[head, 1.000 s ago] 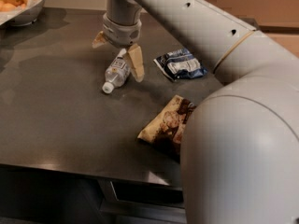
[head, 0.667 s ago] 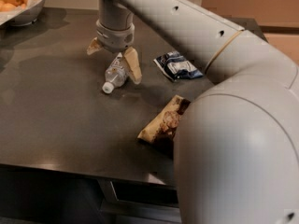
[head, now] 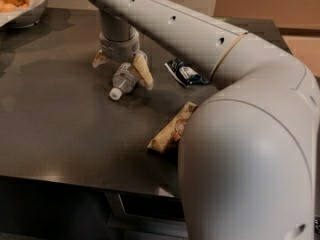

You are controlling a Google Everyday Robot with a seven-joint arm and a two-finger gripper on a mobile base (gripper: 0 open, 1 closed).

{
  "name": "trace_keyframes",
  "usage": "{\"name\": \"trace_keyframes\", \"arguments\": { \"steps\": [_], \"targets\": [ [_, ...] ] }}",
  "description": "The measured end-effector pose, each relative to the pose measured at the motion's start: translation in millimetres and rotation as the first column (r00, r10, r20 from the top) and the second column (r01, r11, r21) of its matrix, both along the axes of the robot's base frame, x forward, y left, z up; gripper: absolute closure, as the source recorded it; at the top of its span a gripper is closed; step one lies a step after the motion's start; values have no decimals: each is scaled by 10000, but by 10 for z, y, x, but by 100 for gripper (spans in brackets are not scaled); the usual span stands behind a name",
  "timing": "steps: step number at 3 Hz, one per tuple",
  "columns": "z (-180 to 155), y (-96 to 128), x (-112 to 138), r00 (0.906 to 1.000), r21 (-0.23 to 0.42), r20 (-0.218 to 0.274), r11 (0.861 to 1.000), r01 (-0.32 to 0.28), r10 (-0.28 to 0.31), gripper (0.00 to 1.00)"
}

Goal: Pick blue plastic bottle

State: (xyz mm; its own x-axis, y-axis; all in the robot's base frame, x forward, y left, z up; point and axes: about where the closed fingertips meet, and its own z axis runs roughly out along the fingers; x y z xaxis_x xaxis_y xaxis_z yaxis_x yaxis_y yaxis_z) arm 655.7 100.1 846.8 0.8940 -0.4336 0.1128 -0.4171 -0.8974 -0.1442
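Observation:
The blue plastic bottle (head: 123,80) is a small clear bottle with a white cap. It lies on its side on the dark table (head: 55,129), cap pointing toward the front left. My gripper (head: 121,66) hangs straight over the bottle's rear half, open, with one tan fingertip (head: 142,70) to the right of the bottle and the other at the left behind it. The bottle's base end is hidden under the wrist.
A crumpled blue-and-white wrapper (head: 186,73) lies to the right of the bottle. A brown-and-tan chip bag (head: 171,130) lies nearer the front, partly hidden by my arm. A white bowl of orange fruit (head: 21,3) stands at the back left corner.
The gripper has shifted slightly left and settled lower around the bottle. The bottle has not moved.

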Motion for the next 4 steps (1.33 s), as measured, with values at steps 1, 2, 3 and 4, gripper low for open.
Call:
{"name": "trace_keyframes", "arguments": {
  "steps": [1,2,3,4],
  "targets": [
    [-82,-47,77,9981,-543,427,9977,-413,436,18],
    [-118,-94,121,9959,-984,624,9934,-584,647,40],
    [-75,-128,161,9953,-1172,681,9912,-611,694,64],
    [110,-190,184,9951,-1096,676,9919,-640,717,87]
  ]
}}
